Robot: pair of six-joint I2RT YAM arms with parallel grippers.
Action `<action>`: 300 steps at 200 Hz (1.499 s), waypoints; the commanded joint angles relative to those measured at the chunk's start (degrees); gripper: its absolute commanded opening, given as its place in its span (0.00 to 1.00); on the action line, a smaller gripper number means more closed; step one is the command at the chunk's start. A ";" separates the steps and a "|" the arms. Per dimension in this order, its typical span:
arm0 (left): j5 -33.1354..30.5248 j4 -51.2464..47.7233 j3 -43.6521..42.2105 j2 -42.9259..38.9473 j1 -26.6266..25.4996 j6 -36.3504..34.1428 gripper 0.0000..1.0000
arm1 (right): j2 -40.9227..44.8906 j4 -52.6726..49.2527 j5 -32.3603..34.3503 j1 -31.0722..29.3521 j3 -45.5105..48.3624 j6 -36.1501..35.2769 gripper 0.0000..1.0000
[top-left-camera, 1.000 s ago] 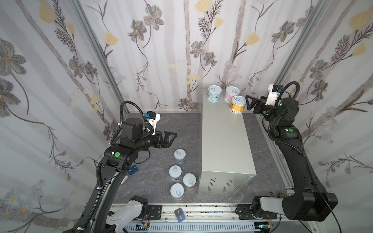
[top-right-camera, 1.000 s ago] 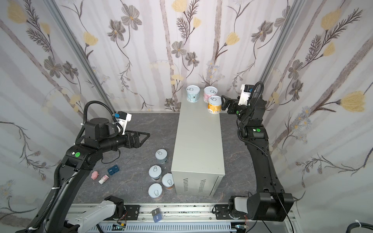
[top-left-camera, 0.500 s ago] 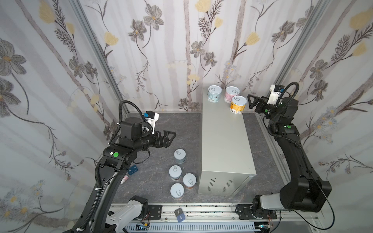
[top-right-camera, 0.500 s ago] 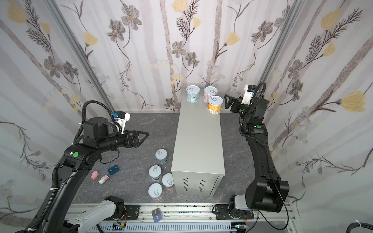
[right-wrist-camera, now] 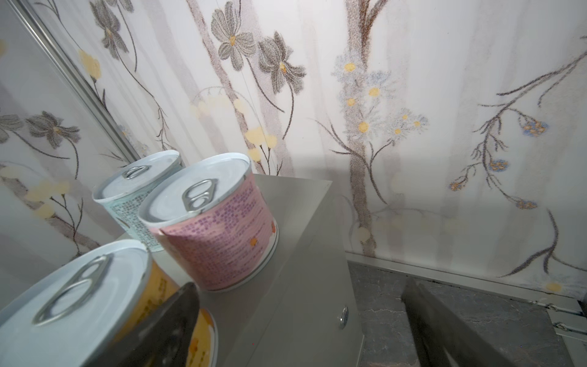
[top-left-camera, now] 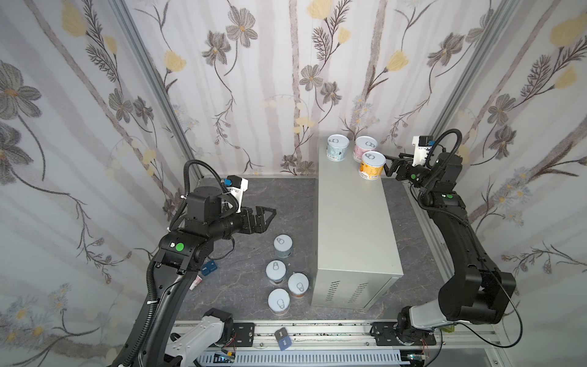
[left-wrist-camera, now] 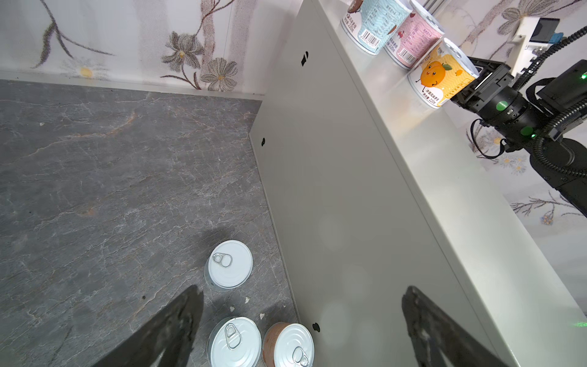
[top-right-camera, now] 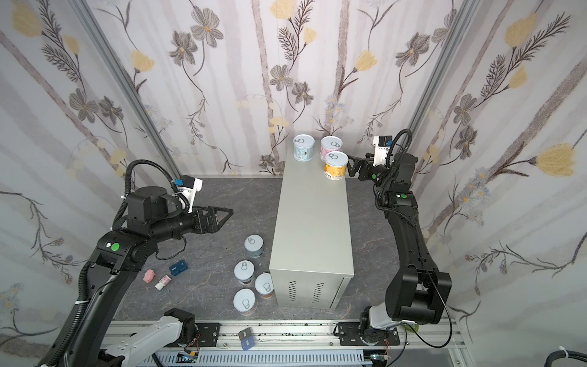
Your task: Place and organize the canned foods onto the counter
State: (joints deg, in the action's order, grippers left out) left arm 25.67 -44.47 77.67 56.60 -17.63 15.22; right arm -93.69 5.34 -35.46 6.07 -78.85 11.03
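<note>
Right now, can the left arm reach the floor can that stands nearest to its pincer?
Probably yes. The left pincer hangs open and empty near that can, which stands upright, apart from the other cans and a little clear of the metal box. Nothing lies between them.

Floor (top-left-camera: 247, 190): dark grey marbled slab. Counter (top-left-camera: 352, 222) stands on it right of centre, far end at the back wall, vent slots at the near end.

Counter top, far end, all upright: light-blue can (top-left-camera: 337, 152) near the left corner, pink can (top-left-camera: 365, 147) just beside it, orange can (top-left-camera: 371, 165) in front of the pink one, at the right edge.

Floor along the counter's left side, all upright: lone can (top-left-camera: 282, 246). Nearer the front edge is a cluster of three: rear can (top-left-camera: 275, 272), can closest to the counter (top-left-camera: 298, 285), front can (top-left-camera: 279, 302).

Toward the floor's left edge: small blue block (top-right-camera: 178, 267), pink lump (top-right-camera: 149, 275), small white tube (top-right-camera: 163, 282).
</note>
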 commanded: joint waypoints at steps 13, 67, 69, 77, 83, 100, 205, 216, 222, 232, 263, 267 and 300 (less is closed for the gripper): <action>-0.16 0.48 0.51 0.43 0.04 0.33 1.00 | -0.09 1.25 -3.45 -0.71 -0.30 -2.74 1.00; -0.10 0.72 0.35 0.80 0.05 0.55 1.00 | -3.36 -0.33 3.81 0.58 -4.50 0.70 1.00; -0.09 0.75 0.30 0.79 0.05 0.59 1.00 | -3.61 -0.51 3.82 0.60 -4.90 0.67 1.00; -0.09 0.71 0.29 0.73 0.05 0.53 1.00 | -4.72 -0.64 3.60 0.54 -6.08 0.87 1.00; -0.23 0.75 0.24 0.71 -0.02 0.51 1.00 | -5.42 -0.53 3.45 0.57 -6.84 1.00 1.00; -0.51 0.51 0.29 0.67 0.03 0.33 1.00 | -7.47 -0.35 2.95 0.51 -8.92 1.36 1.00; -0.44 0.97 -0.15 0.88 0.05 0.51 1.00 | -10.02 -0.45 4.92 -3.22 -10.19 1.97 1.00; -0.44 0.88 -0.19 0.80 0.05 0.36 1.00 | -10.24 -0.51 5.37 -3.97 -10.18 1.85 1.00; -0.51 0.75 -0.15 0.79 0.05 0.33 1.00 | -10.29 -0.77 6.08 -4.26 -10.34 1.61 1.00; -0.57 0.55 -0.07 0.64 0.03 0.17 1.00 | -10.36 -1.13 6.94 -4.35 -10.32 1.43 1.00; -0.95 0.06 -0.12 0.34 0.04 -0.30 1.00 | -9.68 -1.48 9.10 -3.21 -9.69 2.31 1.00; -0.97 0.08 -0.21 0.35 0.05 -0.32 1.00 | -9.43 -1.50 9.50 -3.02 -9.39 2.41 1.00; -0.49 1.23 -0.81 0.53 0.05 0.07 1.00 | -5.36 -1.37 11.26 -1.92 -5.00 2.55 1.00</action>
State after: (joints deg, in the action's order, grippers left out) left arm 25.23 -44.80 77.30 57.06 -17.63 15.40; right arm -101.75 2.70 -26.39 3.77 -86.35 13.21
